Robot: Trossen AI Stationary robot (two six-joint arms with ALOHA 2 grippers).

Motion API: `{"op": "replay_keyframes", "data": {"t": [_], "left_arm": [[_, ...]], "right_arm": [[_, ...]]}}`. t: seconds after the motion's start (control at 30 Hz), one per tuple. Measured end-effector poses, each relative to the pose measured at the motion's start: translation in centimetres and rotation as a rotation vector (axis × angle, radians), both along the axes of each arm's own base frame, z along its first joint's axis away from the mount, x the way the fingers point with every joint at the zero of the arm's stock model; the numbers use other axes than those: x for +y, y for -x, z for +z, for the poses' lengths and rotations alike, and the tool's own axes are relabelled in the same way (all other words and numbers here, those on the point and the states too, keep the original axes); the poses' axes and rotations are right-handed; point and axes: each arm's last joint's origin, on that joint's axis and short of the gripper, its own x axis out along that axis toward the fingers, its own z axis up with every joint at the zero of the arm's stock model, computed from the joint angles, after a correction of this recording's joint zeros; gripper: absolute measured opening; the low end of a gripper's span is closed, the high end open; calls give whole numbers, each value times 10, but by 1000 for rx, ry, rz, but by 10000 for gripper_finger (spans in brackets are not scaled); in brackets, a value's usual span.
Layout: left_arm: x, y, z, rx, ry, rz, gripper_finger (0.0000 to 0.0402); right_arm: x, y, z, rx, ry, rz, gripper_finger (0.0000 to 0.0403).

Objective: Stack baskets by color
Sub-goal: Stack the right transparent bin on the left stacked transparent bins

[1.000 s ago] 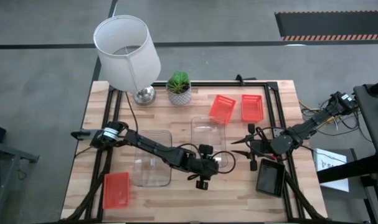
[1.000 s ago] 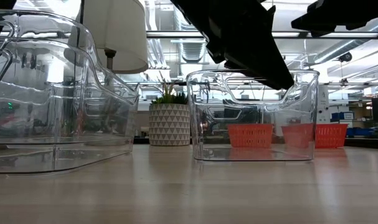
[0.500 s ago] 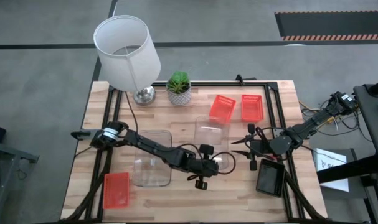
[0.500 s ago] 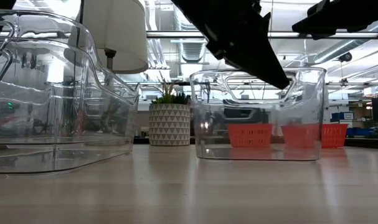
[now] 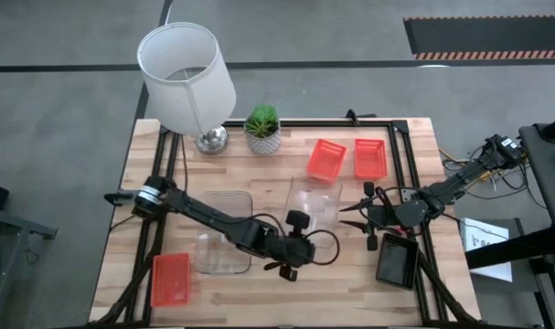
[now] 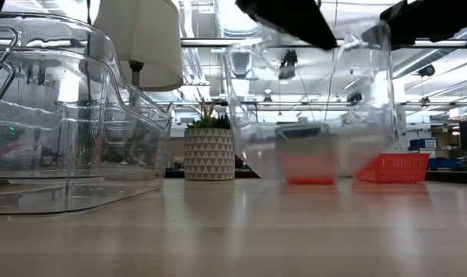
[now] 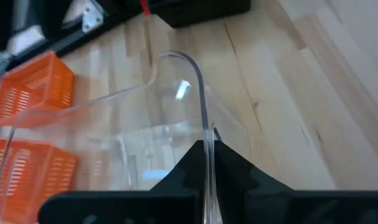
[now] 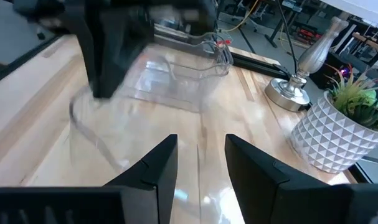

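Note:
A clear basket [image 5: 315, 203] hangs above the middle of the table, with my left gripper [image 5: 300, 245] shut on its near wall. In the low view this basket [image 6: 310, 100] is tilted and off the wood. More clear baskets [image 5: 224, 233] sit nested on the table to its left. Two orange baskets [image 5: 325, 160] [image 5: 369, 157] lie at the far right, and a third [image 5: 171, 279] lies at the near left. A black basket [image 5: 397, 262] rests at the near right. My right gripper [image 5: 350, 219] waits open beside the black basket, right of the lifted one. My left gripper pinches the clear basket's near wall at its rim [image 7: 205, 134], one finger inside the basket and one outside. The fingers slant down from the table's near left. The basket is lifted clear of the table and hangs tilted beyond the fingers.
A white lamp [image 5: 186, 73] and a white plant pot [image 5: 263, 137] stand at the far edge. A black frame [image 5: 405, 146] runs round the table. Bare wood lies along the near edge between the orange basket and the black one.
My left gripper has risen and drawn slightly toward the table's near left. The clear basket, which stood flat on the table a second ago, has come up with it; it is now clear of the wood and tilted.

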Motion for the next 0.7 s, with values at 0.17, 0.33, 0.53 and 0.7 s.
{"op": "replay_keyframes", "data": {"t": [0.17, 0.33, 0.53, 0.7], "left_arm": [[-10, 20, 25, -26, -25, -2, 1], [-24, 41, 51, -71, -23, -50, 1], [-45, 71, 75, -105, -79, -70, 1], [-57, 99, 97, -150, -85, -37, 0]], "right_arm": [[-1, 2, 2, -7, -6, -6, 127], [-2, 4, 4, -16, -29, -10, 123], [-4, 9, 4, 2, -64, -19, 125], [-6, 14, 7, -8, -104, -26, 125]]}}
